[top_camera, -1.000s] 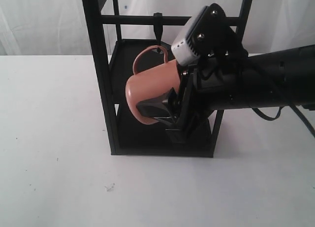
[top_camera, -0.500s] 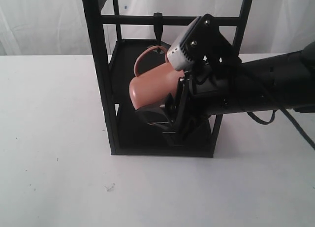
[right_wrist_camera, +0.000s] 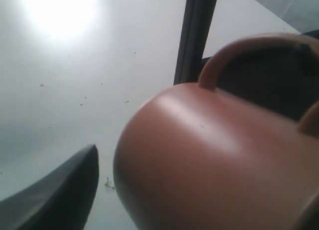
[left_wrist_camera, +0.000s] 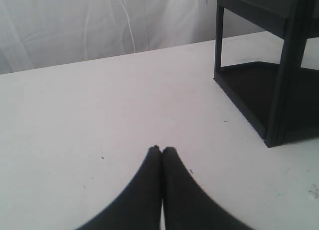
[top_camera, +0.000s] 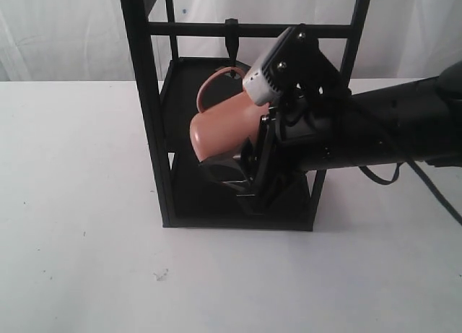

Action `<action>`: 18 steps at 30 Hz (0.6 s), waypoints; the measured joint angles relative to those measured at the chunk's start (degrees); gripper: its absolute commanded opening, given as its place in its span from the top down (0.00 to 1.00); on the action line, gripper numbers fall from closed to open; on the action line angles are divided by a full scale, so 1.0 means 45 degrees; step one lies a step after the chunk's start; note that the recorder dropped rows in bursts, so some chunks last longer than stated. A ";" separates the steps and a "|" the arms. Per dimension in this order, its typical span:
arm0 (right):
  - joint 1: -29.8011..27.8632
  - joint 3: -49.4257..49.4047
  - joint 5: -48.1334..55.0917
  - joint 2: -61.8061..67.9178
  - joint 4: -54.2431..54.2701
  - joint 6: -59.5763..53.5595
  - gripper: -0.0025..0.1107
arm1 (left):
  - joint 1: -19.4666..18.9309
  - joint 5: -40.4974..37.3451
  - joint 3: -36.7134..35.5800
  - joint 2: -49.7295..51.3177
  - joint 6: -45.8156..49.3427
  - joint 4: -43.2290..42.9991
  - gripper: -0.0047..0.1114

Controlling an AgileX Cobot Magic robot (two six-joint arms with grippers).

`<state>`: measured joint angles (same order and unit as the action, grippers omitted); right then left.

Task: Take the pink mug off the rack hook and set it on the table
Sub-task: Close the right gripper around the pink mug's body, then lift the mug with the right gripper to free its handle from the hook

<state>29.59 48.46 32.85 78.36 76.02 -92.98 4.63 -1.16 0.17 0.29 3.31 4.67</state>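
The pink mug [top_camera: 220, 127] lies tilted on its side in the air inside the black rack [top_camera: 144, 94]. Its thin loop handle [top_camera: 214, 84] points up, just under the rack hook [top_camera: 231, 38] on the crossbar. I cannot tell whether the loop still touches the hook. My right gripper [top_camera: 234, 158] is still open around the mug, reaching in from the right. In the right wrist view the mug [right_wrist_camera: 214, 160] fills the frame, with one finger [right_wrist_camera: 65, 190] beside it and the other hidden. My left gripper [left_wrist_camera: 161, 149] hangs shut over the table [left_wrist_camera: 75, 115], holding nothing.
The rack's front post [top_camera: 148, 131] and black base shelf [top_camera: 216, 210] stand close around the mug and right arm. The right post [top_camera: 357, 29] runs behind the wrist. White table [top_camera: 72, 203] spreads to the left and front, with a white curtain behind.
The right gripper shifted slightly down, and the mug tilted less steeply. Over the last half second they barely moved. The left arm has not moved.
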 measured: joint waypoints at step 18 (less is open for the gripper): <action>0.0011 0.0000 0.0000 0.0253 0.0340 -0.0024 0.61 | 0.0000 0.0000 0.0000 0.0000 0.0000 0.0000 0.96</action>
<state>29.63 48.46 32.85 79.50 77.55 -93.09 4.63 -1.16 0.17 0.29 3.31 4.67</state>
